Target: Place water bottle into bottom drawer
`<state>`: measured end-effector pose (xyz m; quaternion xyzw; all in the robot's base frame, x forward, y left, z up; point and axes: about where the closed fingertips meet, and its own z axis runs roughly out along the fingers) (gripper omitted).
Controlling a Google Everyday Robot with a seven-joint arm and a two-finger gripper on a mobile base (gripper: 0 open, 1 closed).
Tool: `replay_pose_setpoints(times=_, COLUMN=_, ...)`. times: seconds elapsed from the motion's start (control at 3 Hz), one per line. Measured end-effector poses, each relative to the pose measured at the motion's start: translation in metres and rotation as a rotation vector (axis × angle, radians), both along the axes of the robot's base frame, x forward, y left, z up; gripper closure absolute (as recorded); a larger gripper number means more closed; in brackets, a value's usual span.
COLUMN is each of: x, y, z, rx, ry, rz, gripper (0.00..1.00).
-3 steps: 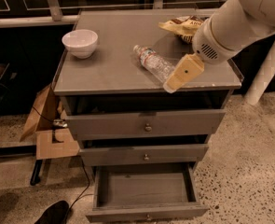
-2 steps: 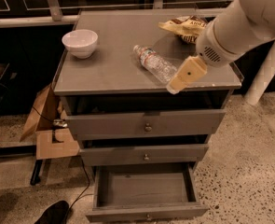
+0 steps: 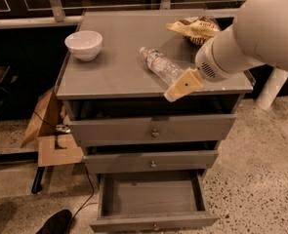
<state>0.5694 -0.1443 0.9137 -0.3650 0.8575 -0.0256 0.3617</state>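
Observation:
The water bottle (image 3: 162,66) lies on its side on the grey cabinet top (image 3: 119,62), white cap toward the back left. My gripper (image 3: 182,86) hangs at the front right edge of the top, its yellowish fingers just in front of the bottle's base end and close to it. The bottom drawer (image 3: 151,199) is pulled out wide and its inside shows bare grey wood. The two shallower drawers above it are nearly closed.
A white bowl (image 3: 83,44) stands at the back left of the top. A chip bag (image 3: 195,29) lies at the back right. Cardboard pieces (image 3: 48,130) and a cable lie on the floor to the left. A dark shoe (image 3: 53,223) shows at bottom left.
The arm and gripper have shifted slightly to the left and down. The bottle has not moved.

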Motion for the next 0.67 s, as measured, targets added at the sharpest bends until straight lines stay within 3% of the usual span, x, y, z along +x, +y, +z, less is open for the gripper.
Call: replay_pose_setpoints(times=0.67, x=0.035, y=0.033, z=-0.034, rx=0.101, ry=0.006, rz=-0.001, gripper=0.00)
